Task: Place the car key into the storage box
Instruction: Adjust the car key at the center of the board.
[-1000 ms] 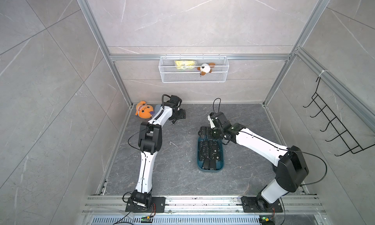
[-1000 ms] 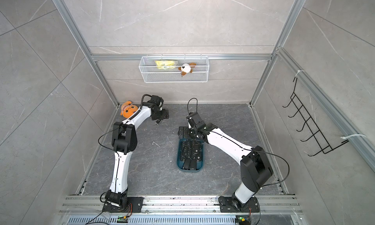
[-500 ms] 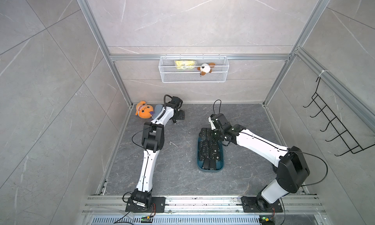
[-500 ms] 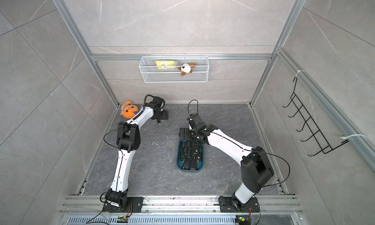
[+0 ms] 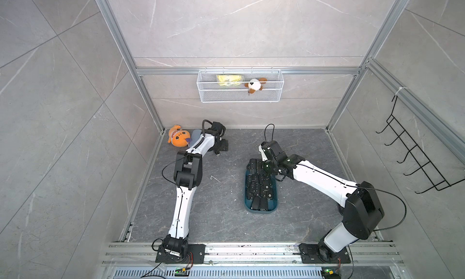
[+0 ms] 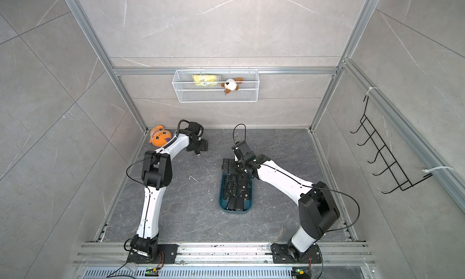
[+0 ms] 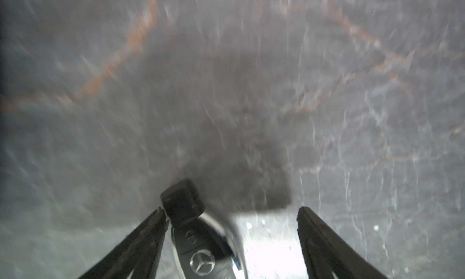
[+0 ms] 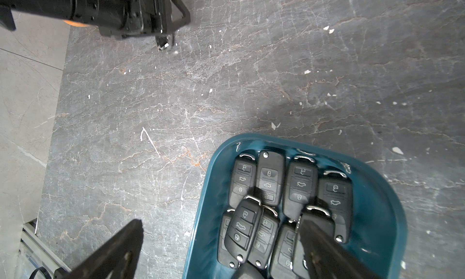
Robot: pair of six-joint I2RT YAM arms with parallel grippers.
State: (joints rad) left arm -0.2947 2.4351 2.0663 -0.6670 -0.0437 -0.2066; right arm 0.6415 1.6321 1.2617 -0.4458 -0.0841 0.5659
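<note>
Left jaws shifted; car key (image 7: 198, 242) between them, touching one.

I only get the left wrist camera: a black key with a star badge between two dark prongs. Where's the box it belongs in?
Observer: The storage box sits on the table, to the robot's right of your car key.
Visitor: Empty?
Observer: No, black key fobs already fill much of it.
Visitor: What's the other arm doing?
Observer: The right gripper is open, one finger over the fobs, the other over bare table.
</note>
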